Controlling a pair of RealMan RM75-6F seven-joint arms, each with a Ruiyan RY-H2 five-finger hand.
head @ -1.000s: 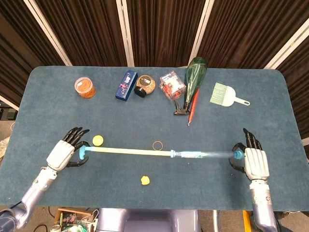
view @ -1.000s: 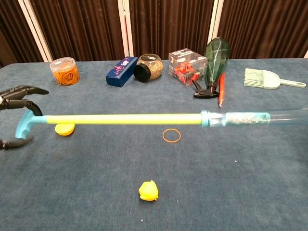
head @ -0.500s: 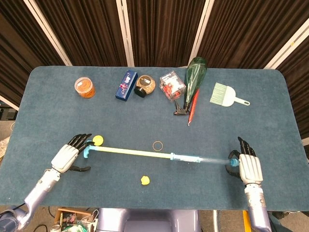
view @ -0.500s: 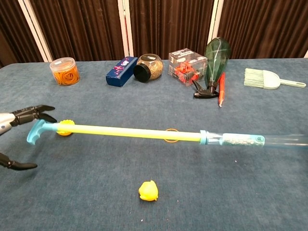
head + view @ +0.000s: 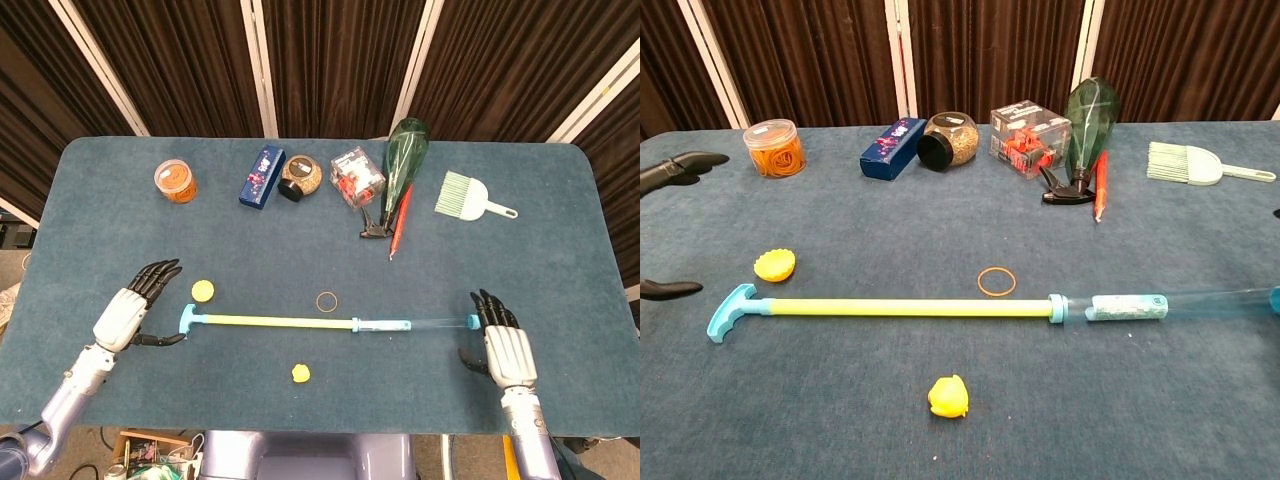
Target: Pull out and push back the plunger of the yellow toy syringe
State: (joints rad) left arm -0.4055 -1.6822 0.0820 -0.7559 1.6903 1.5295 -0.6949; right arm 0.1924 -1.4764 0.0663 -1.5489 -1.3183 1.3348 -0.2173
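Note:
The toy syringe lies flat on the blue table, its yellow plunger rod (image 5: 275, 321) drawn far out of the clear barrel (image 5: 415, 324). The blue T-handle (image 5: 188, 320) is at the rod's left end. In the chest view the rod (image 5: 900, 308) and barrel (image 5: 1180, 302) cross the table from left to right. My left hand (image 5: 125, 315) hovers a little left of the handle, fingers spread, touching nothing. My right hand (image 5: 497, 345) sits at the barrel's right tip with its fingers apart and grips nothing. Only the left hand's fingertips (image 5: 680, 165) show in the chest view.
Close to the syringe are a yellow cap (image 5: 203, 291), a rubber band (image 5: 327, 300) and a small yellow lump (image 5: 301, 373). Along the back stand an orange jar (image 5: 175, 180), blue box (image 5: 262, 177), brown jar (image 5: 300, 177), clear box (image 5: 357, 175), green bottle (image 5: 405, 160), red pen (image 5: 401, 220) and brush (image 5: 470, 197).
Both hands held the syringe above the table by its ends. They have let go, and it now lies on the cloth. The left hand has risen a little.

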